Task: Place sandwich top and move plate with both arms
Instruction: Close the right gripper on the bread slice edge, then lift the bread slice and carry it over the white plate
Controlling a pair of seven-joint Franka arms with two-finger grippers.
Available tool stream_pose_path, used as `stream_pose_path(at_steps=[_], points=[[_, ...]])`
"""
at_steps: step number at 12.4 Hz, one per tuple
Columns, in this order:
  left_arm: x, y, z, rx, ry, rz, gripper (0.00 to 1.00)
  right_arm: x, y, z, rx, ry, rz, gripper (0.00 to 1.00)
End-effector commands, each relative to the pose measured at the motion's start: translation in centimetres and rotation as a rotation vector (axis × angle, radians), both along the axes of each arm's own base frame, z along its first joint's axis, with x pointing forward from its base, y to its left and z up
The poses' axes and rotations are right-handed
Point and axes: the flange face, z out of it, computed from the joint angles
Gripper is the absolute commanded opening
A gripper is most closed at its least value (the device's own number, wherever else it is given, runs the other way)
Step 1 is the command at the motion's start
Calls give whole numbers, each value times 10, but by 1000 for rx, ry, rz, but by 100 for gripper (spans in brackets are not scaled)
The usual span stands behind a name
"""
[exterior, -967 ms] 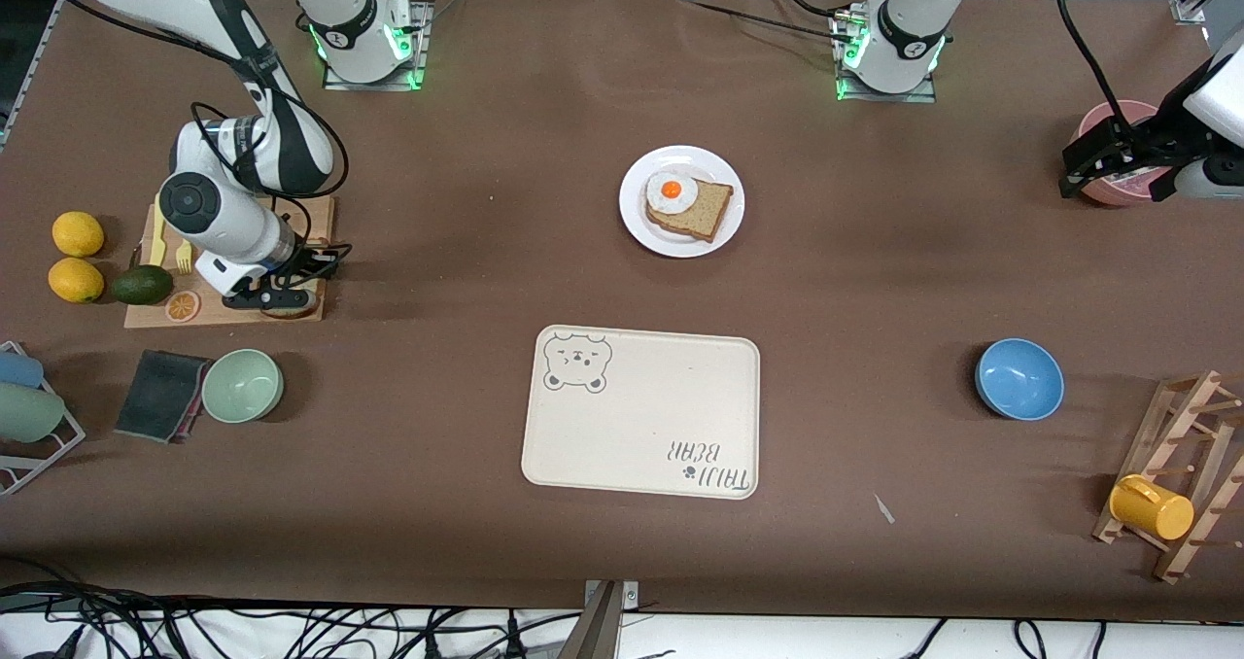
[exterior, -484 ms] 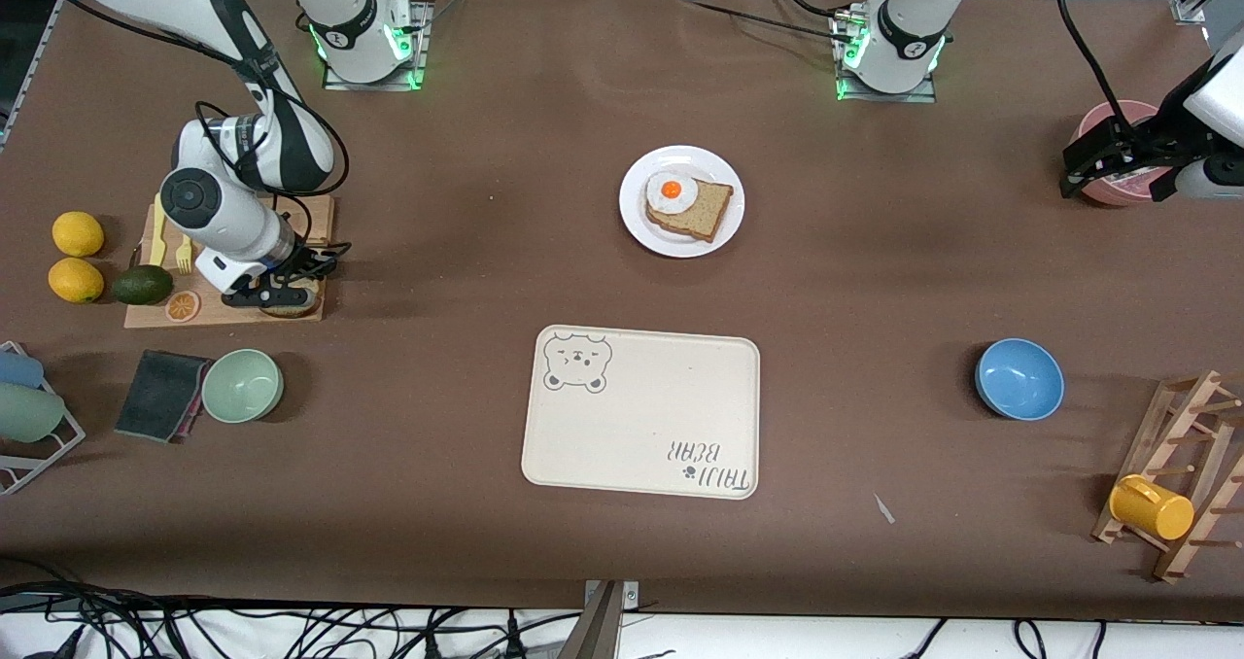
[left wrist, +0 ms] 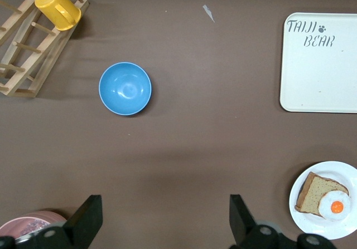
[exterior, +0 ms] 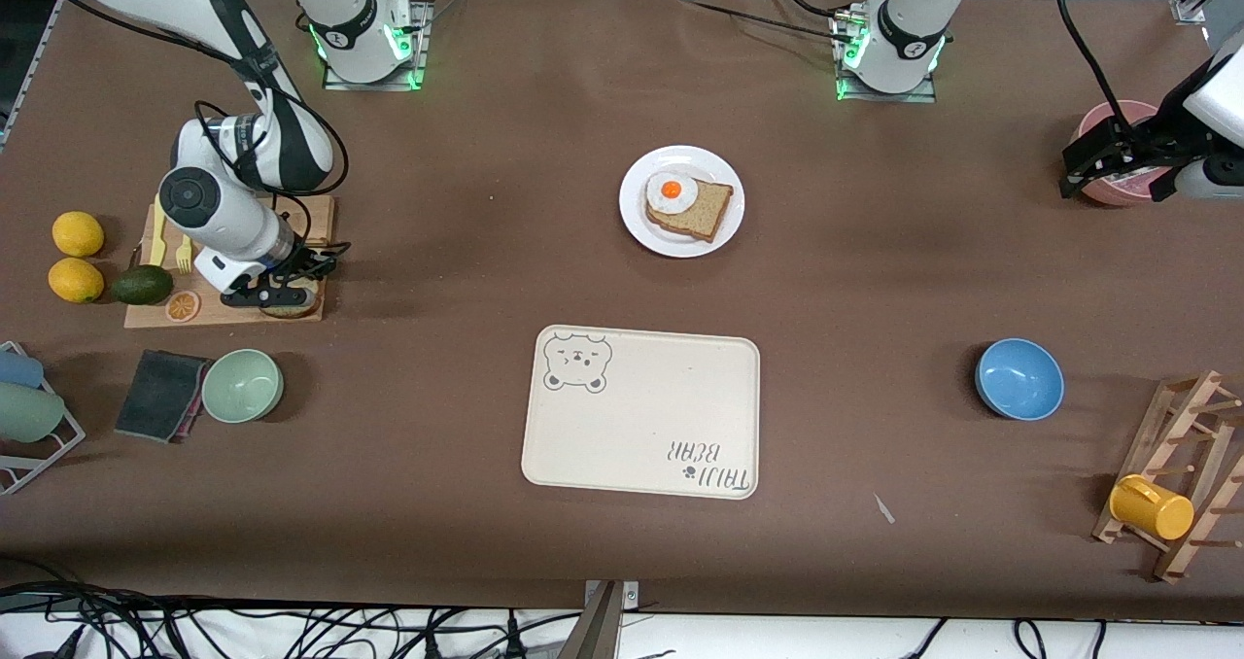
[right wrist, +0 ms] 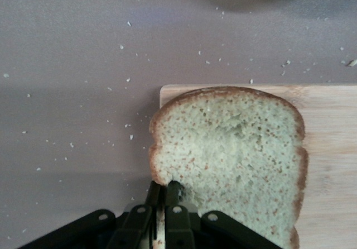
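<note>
Right gripper (right wrist: 159, 204) fingers pinch sandwich top (right wrist: 234, 154)

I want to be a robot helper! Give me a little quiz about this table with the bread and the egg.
1. True or false: the sandwich top already lies on the plate.
2. Pick one. The right hand is at: A) the bear tray, B) the sandwich top, C) the blue bowl.
3. Fill in the missing word: the left hand is ____ (open or shut).

Key:
1. False. It lies on the wooden board.
2. B.
3. Open.
</note>
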Motion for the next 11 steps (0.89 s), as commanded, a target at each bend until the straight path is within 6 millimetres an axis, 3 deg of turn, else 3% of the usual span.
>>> stream_pose_path(at_steps=[1,3,6,11], points=[[3,0,6,20,5,-5,100,24,22,16,-2,13,30,0],[3,0,6,20,5,-5,100,41,41,42,-11,47,33,0],[3,0,6,20,5,-5,100,57,90,78,-16,66,28,0],[3,0,6,20,5,-5,100,46,248,155,-71,87,-82,0]])
